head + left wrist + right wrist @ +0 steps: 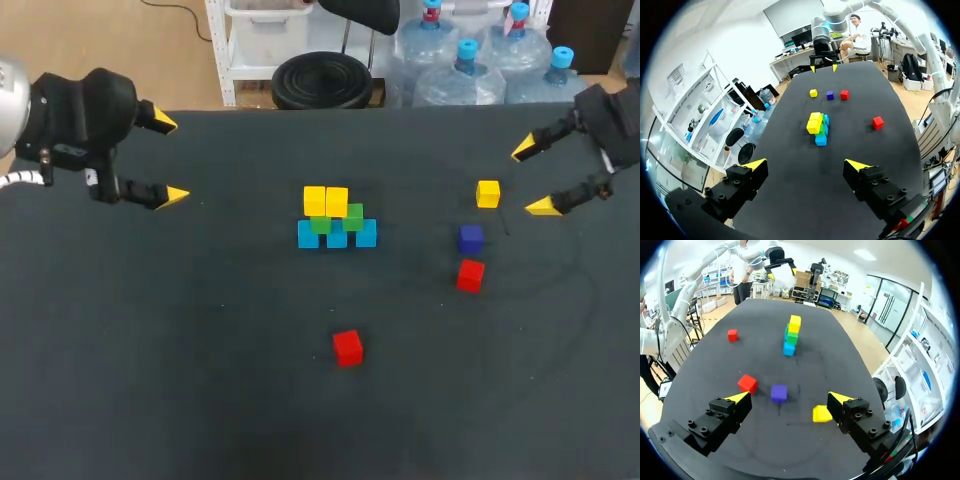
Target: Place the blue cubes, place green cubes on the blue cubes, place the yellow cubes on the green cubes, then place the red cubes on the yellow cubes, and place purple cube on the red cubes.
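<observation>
Dark table bore a stack of small cubes: blue row, green above, two yellow on top. Right of the stack lay a loose yellow cube, purple cube and red cube; a second red cube sat nearer me. My left gripper, well left of the stack, was spread wide and empty; my right gripper, well right of it, likewise.

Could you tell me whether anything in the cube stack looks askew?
Slightly: the two yellow cubes sit shifted toward my left on the green cubes, leaving the right green one partly uncovered. The blue cubes below look evenly lined up.
</observation>
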